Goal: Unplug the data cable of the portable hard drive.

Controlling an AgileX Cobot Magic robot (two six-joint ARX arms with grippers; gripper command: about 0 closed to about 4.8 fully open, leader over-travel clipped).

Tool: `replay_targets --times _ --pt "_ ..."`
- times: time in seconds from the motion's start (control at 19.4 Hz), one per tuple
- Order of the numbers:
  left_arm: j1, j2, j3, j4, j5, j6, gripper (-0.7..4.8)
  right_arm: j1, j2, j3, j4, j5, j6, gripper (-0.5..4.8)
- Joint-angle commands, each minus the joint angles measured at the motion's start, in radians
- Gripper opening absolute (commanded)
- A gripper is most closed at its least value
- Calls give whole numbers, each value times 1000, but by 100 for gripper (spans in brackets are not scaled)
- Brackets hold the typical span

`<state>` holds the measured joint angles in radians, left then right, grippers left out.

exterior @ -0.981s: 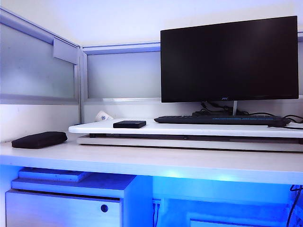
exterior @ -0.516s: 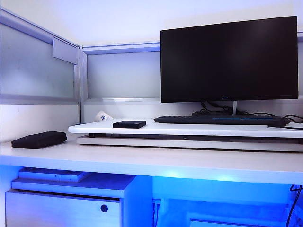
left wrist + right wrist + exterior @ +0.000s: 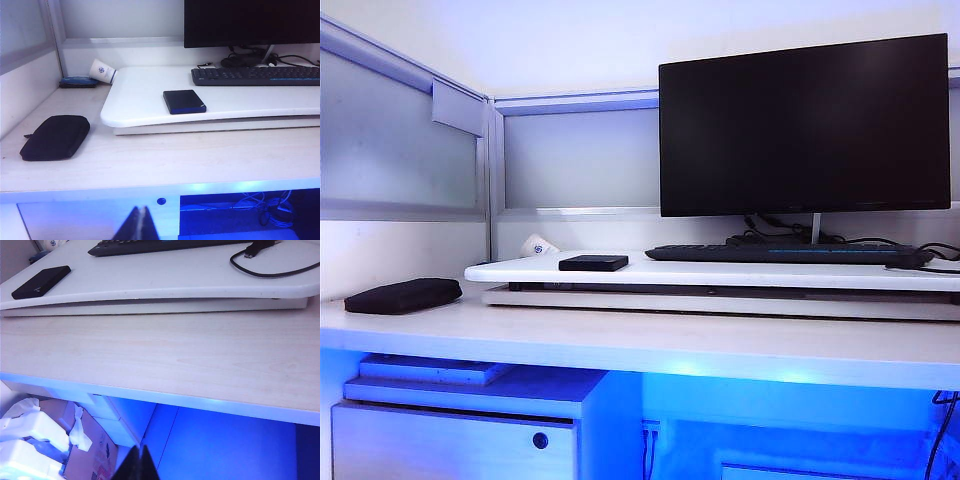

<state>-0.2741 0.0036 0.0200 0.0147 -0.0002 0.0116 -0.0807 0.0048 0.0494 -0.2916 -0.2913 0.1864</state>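
Note:
The portable hard drive (image 3: 593,263) is a small flat black box on the raised white board (image 3: 740,272), left of the keyboard; it also shows in both wrist views (image 3: 184,101) (image 3: 41,282). No cable shows in it. A thin dark data cable (image 3: 272,274) lies looped at the board's right end, its pale-tipped plug (image 3: 248,254) loose by the keyboard, far from the drive. My left gripper (image 3: 140,210) is shut and empty, higher than the desk's front edge. My right gripper (image 3: 139,449) is likewise shut and empty, higher than the desk edge. Neither appears in the exterior view.
A soft black pouch (image 3: 56,137) lies on the desk at the left. A black keyboard (image 3: 255,76) and monitor (image 3: 805,125) stand on the board, a paper cup (image 3: 103,71) in the corner. A cardboard box and white foam (image 3: 35,432) sit under the desk.

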Motion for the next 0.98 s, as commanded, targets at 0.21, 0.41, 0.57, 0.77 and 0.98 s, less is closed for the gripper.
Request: replay_targets --times 0.21,0.41,0.57,0.77,0.98 --pt "361 0 2 7 56 7 -5 0 -3 1 -10 0 0 -6" --pt "395 0 2 8 57 7 -5 0 -3 1 -10 0 0 -6" --pt "395 0 2 7 57 7 -5 0 -3 1 -10 0 0 -6" --pt "395 0 2 7 57 7 -5 0 -3 1 -10 0 0 -6" --pt "395 0 2 7 57 7 -5 0 -3 1 -10 0 0 -6"
